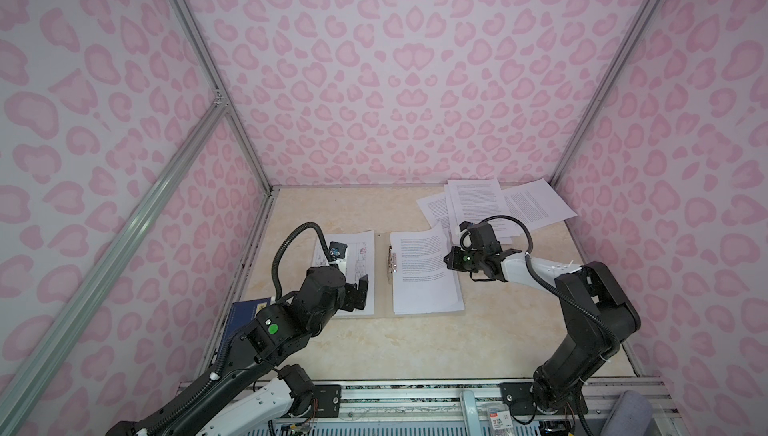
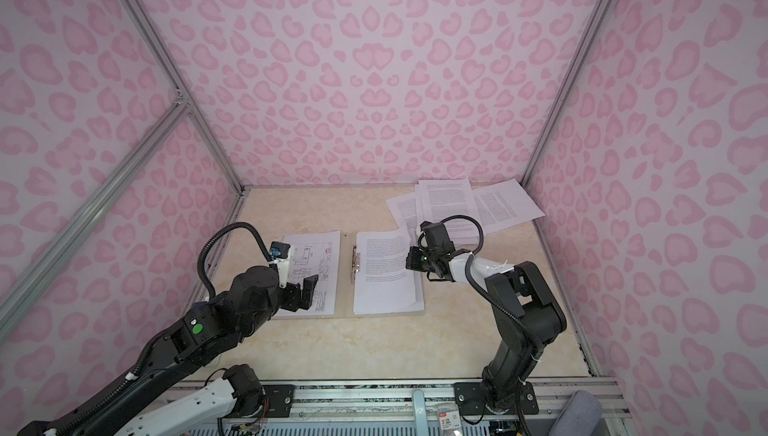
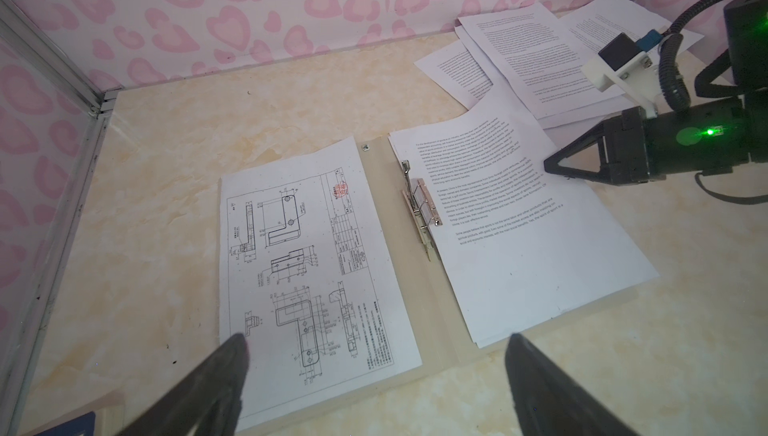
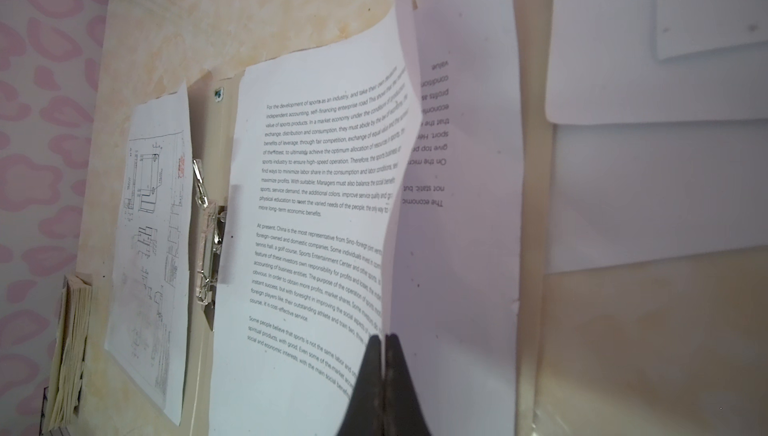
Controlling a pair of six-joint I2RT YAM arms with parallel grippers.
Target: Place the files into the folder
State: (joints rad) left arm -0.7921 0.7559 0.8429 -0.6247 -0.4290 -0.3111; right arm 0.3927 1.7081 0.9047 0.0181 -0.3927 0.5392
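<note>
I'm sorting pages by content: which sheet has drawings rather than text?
The sheet lying on the folder's left half; it alone bears technical line drawings, and no other sheet does.

Print on far files [image 1: 473, 201] seems illegibly small.

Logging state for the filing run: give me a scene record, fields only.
folder: open flat on the table
left leaf: drawing sheet lying on it
right leaf: text sheet, far outer corner lifted
clip: metal clip at the spine, beside the text sheet
left gripper: open, above the drawing sheet
right gripper: shut on the text sheet's outer edge
loose files: pile at back right of the table
other: blue book at the table's left edge
</note>
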